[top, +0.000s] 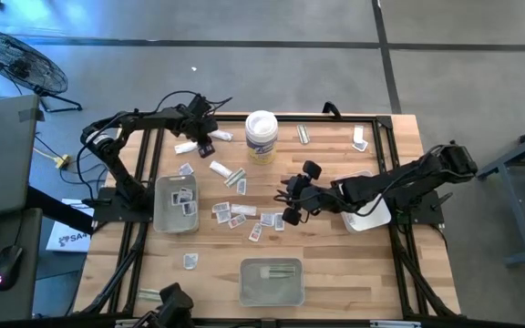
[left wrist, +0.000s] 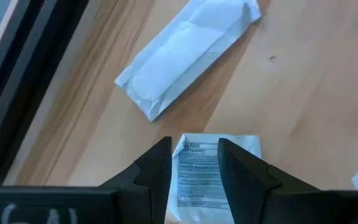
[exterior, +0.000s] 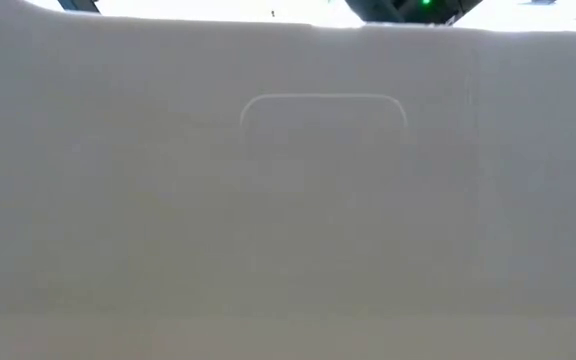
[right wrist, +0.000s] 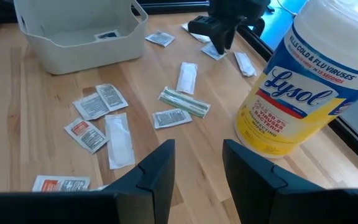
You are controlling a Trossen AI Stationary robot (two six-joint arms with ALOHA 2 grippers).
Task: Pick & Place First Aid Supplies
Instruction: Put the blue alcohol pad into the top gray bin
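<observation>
White tub [right wrist: 297,87] label reads "Lysol", "Kills cold & flu viruses", "disinfecting wipes"

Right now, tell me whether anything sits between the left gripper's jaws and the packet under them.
Nothing visible does. The left gripper hangs with open jaws straddling a white printed packet on the bare wooden table. The long white wrapper lies apart, farther ahead, clear of the jaws.

A workshop or robot lab is shown. A wooden table [top: 335,264] in a black metal frame is set on a bare grey concrete floor [top: 244,55] marked with dark lines. A round fan [top: 12,59] is seen on the floor, with loose cables [top: 57,159] nearby. A computer mouse [top: 5,264] is seen on a side desk.
</observation>
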